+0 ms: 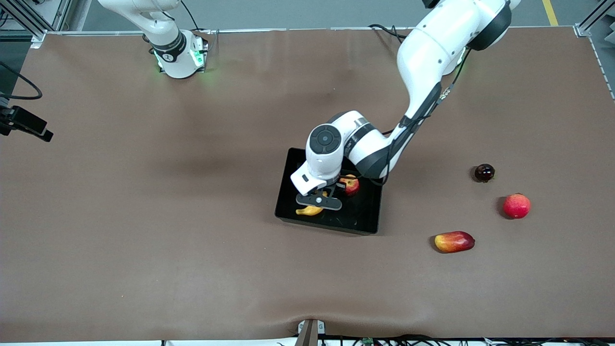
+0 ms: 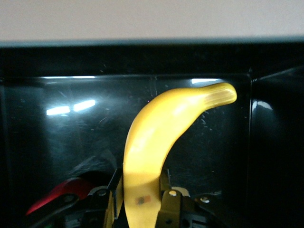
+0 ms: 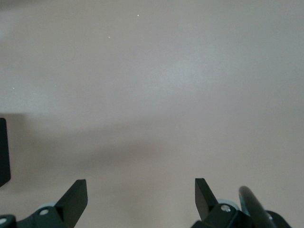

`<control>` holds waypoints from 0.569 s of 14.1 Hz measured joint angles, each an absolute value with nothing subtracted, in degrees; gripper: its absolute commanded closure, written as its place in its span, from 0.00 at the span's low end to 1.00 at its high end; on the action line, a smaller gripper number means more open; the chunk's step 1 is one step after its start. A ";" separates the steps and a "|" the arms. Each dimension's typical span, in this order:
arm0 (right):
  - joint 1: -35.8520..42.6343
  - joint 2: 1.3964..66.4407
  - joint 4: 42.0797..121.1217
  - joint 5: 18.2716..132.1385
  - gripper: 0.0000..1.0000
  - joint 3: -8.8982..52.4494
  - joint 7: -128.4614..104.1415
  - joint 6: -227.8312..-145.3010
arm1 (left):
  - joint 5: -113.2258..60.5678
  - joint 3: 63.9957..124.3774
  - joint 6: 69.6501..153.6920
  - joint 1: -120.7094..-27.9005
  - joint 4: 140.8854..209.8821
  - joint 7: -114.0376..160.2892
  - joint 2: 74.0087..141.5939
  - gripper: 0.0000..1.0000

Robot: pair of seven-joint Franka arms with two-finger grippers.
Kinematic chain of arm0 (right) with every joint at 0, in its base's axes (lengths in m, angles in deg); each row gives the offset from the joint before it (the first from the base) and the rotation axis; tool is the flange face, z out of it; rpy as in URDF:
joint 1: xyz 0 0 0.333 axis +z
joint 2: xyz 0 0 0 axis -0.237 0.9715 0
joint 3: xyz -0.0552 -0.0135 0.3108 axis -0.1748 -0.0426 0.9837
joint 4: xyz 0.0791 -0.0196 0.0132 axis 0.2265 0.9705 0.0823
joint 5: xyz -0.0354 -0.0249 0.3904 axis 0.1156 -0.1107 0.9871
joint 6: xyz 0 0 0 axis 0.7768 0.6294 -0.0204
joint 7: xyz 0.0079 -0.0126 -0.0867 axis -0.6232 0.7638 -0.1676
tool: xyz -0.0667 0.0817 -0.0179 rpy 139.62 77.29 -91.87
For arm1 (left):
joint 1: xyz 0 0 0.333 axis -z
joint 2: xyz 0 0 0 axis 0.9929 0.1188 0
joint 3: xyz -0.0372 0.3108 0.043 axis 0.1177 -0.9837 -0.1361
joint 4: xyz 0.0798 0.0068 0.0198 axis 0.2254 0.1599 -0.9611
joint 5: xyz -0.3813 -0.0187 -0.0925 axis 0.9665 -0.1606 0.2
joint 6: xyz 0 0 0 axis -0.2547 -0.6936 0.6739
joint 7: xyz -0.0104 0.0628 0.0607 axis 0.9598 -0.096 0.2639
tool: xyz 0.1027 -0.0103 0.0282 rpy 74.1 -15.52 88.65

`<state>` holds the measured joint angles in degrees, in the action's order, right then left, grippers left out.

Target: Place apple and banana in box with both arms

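Note:
The black box sits near the table's middle. The apple, red with yellow streaks, lies in it at the side farther from the front camera. My left gripper reaches down into the box and is shut on the yellow banana. In the left wrist view the banana curves out from between the fingers over the glossy box floor. In the right wrist view my right gripper hangs open over bare brown table with nothing between its fingers. It is at the left edge of the front view.
Three loose fruits lie toward the left arm's end of the table: an oblong red-and-yellow one, a round red-pink one and a small dark one. My black right gripper juts over the table edge at the right arm's end.

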<state>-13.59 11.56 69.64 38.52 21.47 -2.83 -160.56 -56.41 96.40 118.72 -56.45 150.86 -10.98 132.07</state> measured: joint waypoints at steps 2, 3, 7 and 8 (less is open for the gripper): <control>-13.59 11.56 69.64 38.52 0.00 21.46 -2.83 -160.56 | -56.41 94.10 120.02 -54.36 150.76 -10.98 133.70 0.71; -13.59 11.56 69.64 38.52 0.00 21.46 -2.83 -160.57 | -56.41 92.73 120.34 -53.28 150.66 -10.98 134.12 0.47; -13.59 11.56 69.64 38.52 0.00 21.46 -2.83 -160.57 | -56.41 90.52 119.97 -52.81 148.55 -10.98 133.39 0.00; -13.59 11.56 69.64 38.52 0.00 21.46 -2.83 -160.56 | -56.41 89.98 118.76 -53.28 147.93 -10.97 132.35 0.00</control>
<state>-13.59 11.56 69.64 38.52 21.46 -2.83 -160.56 -56.41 89.98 118.76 -53.28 147.93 -10.97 132.35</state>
